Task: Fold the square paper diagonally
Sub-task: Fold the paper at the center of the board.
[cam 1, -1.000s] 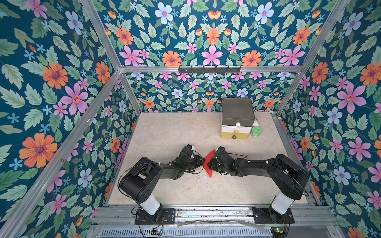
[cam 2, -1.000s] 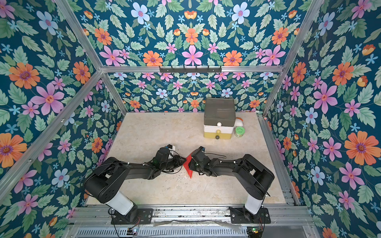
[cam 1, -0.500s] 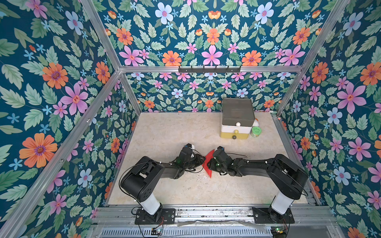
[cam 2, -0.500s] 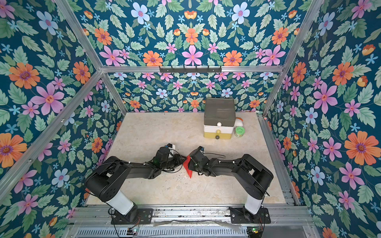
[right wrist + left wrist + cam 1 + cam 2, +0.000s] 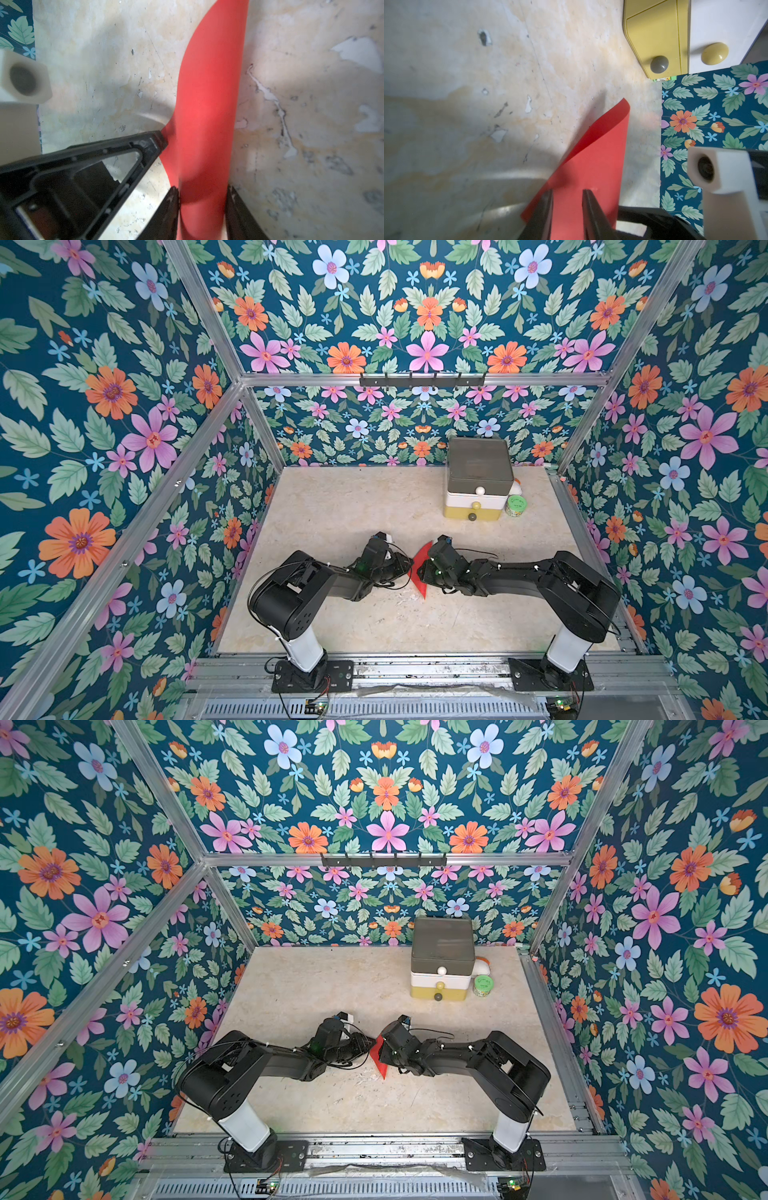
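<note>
Square paper (image 5: pixel 418 572) as before, bowed between both jaws

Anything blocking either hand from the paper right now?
Nothing visible. The paper sits between the fingers of the right hand, and a fingertip of the left hand touches its edge.

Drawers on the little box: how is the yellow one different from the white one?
The yellow drawer is at the bottom, and the white drawer is stacked on top of it. The yellow drawer has a grey knob, while the white drawer has a yellow knob. Both knobs are round, and both drawers look shut.
</note>
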`<act>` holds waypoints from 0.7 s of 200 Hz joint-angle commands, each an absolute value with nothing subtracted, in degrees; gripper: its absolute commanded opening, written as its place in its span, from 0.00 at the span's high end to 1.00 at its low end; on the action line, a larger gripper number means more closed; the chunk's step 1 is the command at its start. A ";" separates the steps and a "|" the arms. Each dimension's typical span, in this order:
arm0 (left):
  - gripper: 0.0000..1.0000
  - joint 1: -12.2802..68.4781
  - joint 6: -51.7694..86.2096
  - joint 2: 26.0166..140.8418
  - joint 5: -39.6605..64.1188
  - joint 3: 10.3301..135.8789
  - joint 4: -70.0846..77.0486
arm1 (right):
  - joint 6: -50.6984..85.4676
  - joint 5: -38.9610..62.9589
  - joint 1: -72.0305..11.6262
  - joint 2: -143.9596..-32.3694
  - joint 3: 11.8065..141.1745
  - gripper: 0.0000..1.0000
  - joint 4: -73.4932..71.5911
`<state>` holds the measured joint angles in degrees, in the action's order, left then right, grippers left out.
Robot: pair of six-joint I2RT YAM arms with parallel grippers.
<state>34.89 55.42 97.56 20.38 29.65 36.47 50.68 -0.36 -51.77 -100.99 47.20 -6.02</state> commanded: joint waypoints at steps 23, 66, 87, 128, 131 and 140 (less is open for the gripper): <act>0.70 34.89 55.72 98.35 18.97 28.09 34.70 | 50.54 -1.58 -51.80 -102.22 46.10 0.58 8.92; 0.71 34.89 55.21 98.38 19.16 27.10 34.42 | 51.03 -2.97 -51.77 -99.39 46.36 0.41 10.73; 0.71 34.89 54.81 98.00 19.17 26.38 34.39 | 51.07 -4.57 -51.68 -96.96 47.08 0.34 12.73; 0.71 34.89 54.32 97.12 18.97 25.32 34.33 | 50.98 -7.93 -50.02 -87.46 47.75 0.26 14.96; 0.71 34.89 54.32 97.12 18.92 25.36 34.31 | 50.80 -7.80 -49.82 -86.68 47.54 0.26 14.45; 0.71 34.84 54.23 97.16 19.00 25.14 34.44 | 50.33 -6.30 -49.14 -84.08 46.69 0.29 11.49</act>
<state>34.92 55.18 96.86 20.01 25.80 41.17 51.16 -5.32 -50.33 -88.71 47.48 11.09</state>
